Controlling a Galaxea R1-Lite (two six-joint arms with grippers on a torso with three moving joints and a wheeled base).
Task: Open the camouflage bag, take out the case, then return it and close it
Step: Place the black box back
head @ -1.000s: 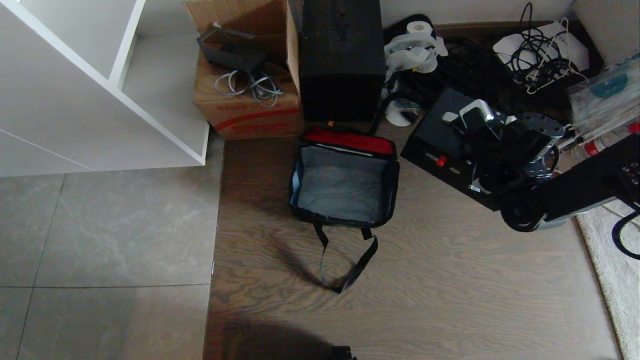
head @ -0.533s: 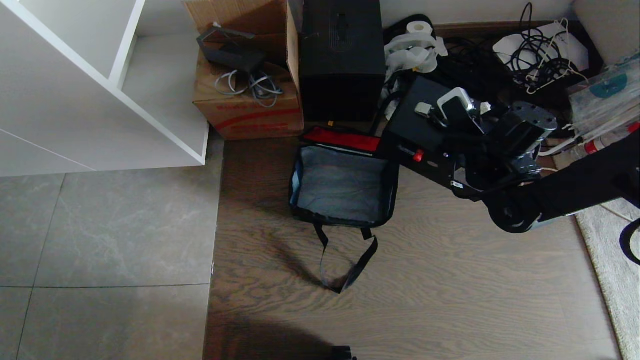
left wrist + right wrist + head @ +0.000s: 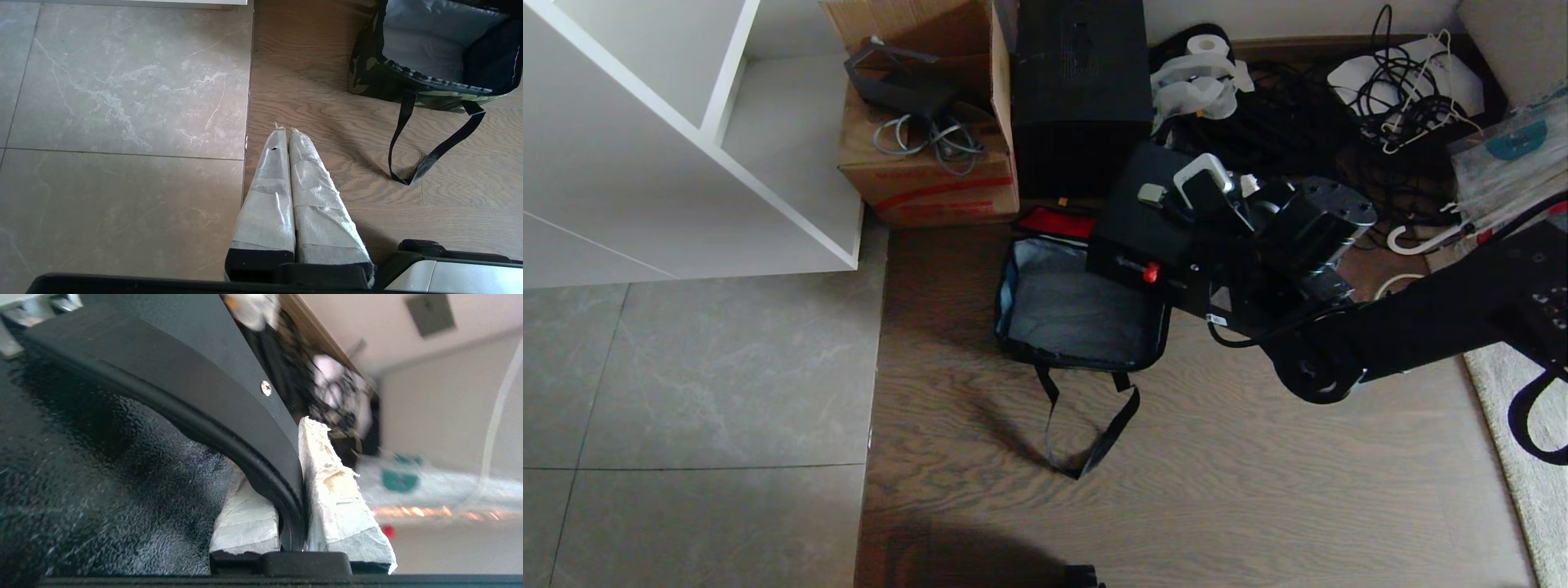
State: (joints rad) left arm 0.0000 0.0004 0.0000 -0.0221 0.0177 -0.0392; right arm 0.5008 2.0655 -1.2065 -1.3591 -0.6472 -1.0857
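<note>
The right arm [image 3: 1421, 327] is showing as glossy black tubing with a rounded grey-rimmed elbow and a thin black cable looping beside it. A silver-capped wrist motor [image 3: 1327, 214] is sitting just behind the hand, with a white bracket. Both grippers' fingers [image 3: 282, 192] are wearing frayed, stained whitish tape above black bases.

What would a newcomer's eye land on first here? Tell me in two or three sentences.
First, the right gripper clamped on the flat black case, held over the far right corner of the open camouflage bag on the wooden floor. The bag's grey lining gapes empty, its strap trailing toward the robot. Behind it stand a cardboard box and a tall black box.
</note>
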